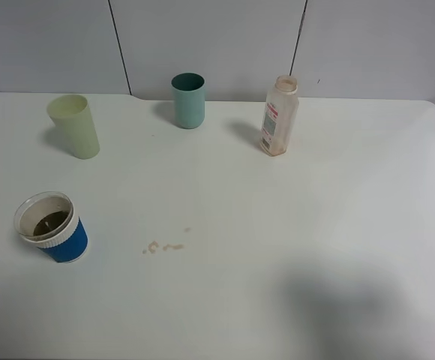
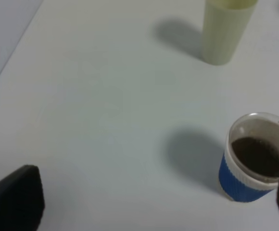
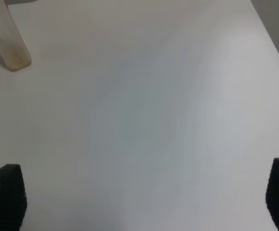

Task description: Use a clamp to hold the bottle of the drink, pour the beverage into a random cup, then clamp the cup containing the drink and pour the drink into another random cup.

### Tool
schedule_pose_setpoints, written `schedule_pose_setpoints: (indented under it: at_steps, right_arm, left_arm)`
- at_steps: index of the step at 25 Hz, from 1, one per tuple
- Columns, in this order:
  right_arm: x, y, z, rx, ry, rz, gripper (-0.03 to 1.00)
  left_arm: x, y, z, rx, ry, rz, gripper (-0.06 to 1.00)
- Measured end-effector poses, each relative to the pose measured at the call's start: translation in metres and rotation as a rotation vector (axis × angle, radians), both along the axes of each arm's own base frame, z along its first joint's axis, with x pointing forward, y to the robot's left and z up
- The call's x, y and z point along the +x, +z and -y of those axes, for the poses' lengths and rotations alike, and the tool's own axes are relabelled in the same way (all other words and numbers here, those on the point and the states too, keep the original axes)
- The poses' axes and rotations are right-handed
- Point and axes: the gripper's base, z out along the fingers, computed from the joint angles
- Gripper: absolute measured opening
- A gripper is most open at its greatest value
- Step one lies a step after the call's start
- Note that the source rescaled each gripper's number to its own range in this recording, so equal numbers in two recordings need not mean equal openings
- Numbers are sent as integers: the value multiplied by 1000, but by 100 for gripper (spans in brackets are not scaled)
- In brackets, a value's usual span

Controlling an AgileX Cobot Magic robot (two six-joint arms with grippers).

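White tabletop point(image 1: 292, 225) fills the scene, and nearest the camera the blue cup point(image 1: 52, 227) stands at the front left holding the beverage point(image 1: 50, 223), with a few small brown drips point(image 1: 163, 246) on the table to its right. Farther back stand the pale yellow-green tumbler point(image 1: 75, 126) at the left, a teal tumbler point(image 1: 188, 100) in the middle and the bottle point(image 1: 279, 115) at the right, all upright and well apart. Both wrist views show the left gripper point(image 2: 149, 211) and right gripper point(image 3: 139, 202) spread wide with nothing between their jaws, the left one near the blue cup

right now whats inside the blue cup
Dark brown liquid sits low in the blue cup, well below its clear rim. Its surface hides the cup's bottom, so whether anything lies under it cannot be seen.
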Motion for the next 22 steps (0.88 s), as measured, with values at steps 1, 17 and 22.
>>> schedule_pose_setpoints:
  at_steps: [1,17,22]
  right_arm:
    - [0,0,0,0,0,0,100]
    - [0,0,0,0,0,0,100]
    - [0,0,0,0,0,0,100]
  left_arm:
    - [0,0,0,0,0,0,93]
    - [0,0,-1,0,-125,1,93]
    - [0,0,-1,0,-125,1,93]
